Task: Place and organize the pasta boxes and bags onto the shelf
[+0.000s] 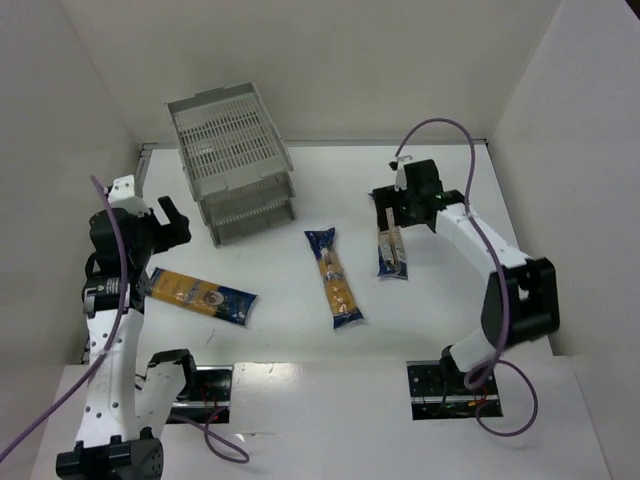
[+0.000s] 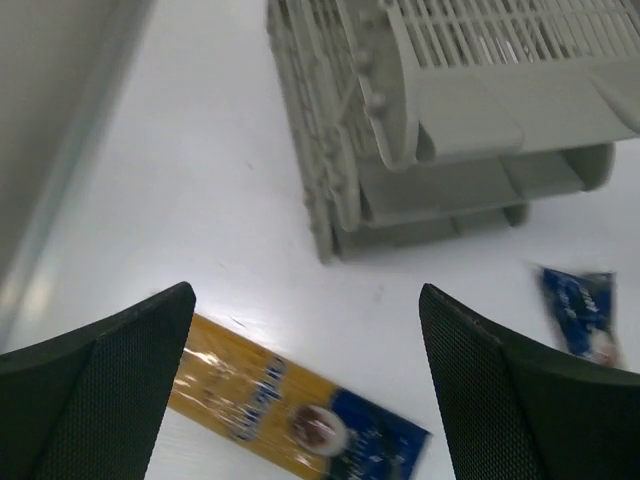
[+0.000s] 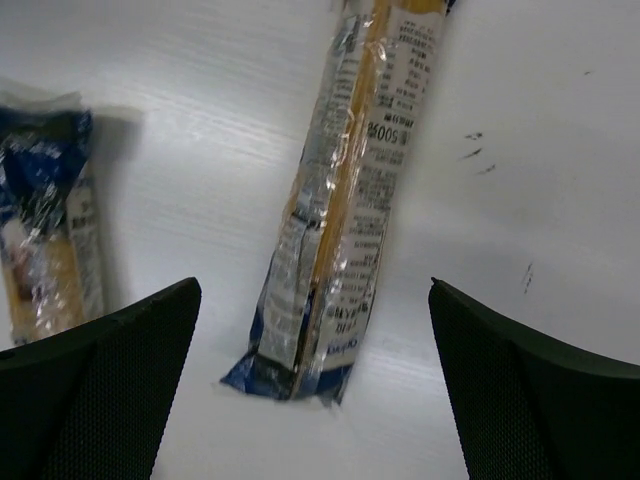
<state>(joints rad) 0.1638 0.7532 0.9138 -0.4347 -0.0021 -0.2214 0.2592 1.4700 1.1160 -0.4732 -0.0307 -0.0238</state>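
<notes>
Three pasta packets [image 1: 334, 277] lay unshelved near the shelf [image 1: 232, 150]. My left end effector [image 2: 305, 292] and right end effector [image 3: 312, 288] hung spread, and I judged the right should pinch the packet beneath [image 3: 345, 170].

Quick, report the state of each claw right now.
Left claw: open, holding nothing.
Right claw: open, holding nothing, over a pasta packet.

The long yellow-and-blue plastic pasta packet [image 3: 335, 200] lying at the right carries a white printed panel on which "500" reads clearly; the finer print around it is blurred. Blue lettering on the left-hand yellow-and-blue pasta packet [image 2: 290, 420] is unreadable.
</notes>
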